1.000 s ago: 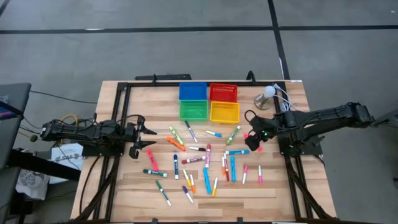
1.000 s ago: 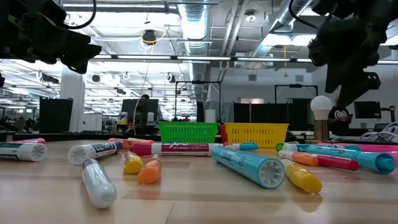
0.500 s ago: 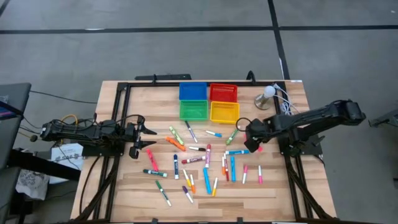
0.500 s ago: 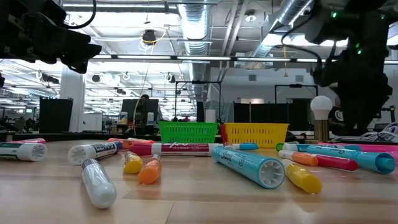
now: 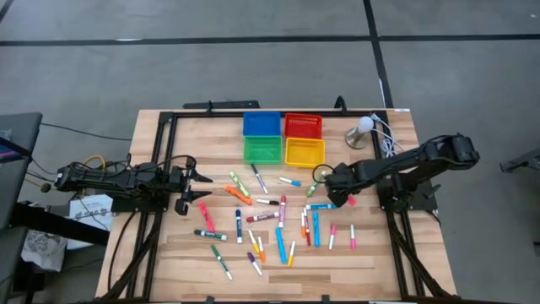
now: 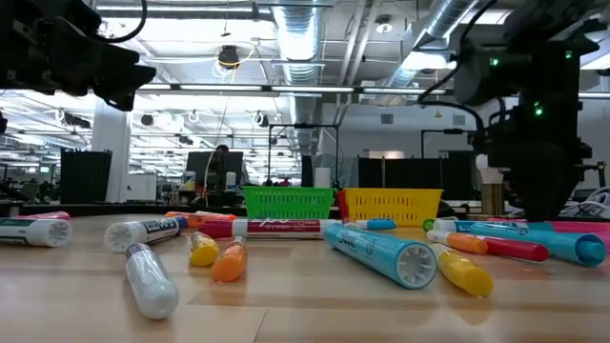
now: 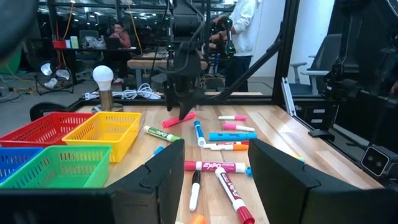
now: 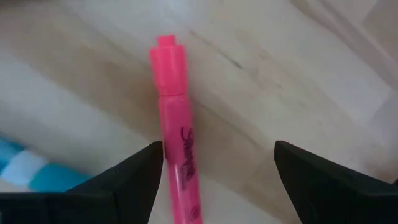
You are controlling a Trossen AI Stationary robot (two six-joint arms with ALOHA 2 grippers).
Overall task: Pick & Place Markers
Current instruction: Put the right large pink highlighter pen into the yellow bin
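From above, the markers (image 5: 278,221) lie scattered over the middle of the worktop (image 5: 380,253), in front of four bins (image 5: 283,138). The right gripper (image 5: 331,192) is low over their right edge. The left gripper (image 5: 196,187) waits at the left side, fingers apart.

In the right wrist view, the fingers (image 8: 140,177) stand wide apart over a pink marker (image 8: 175,130), not touching it.

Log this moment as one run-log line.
right gripper: open, over pink marker | left gripper: open, waiting at table's left edge
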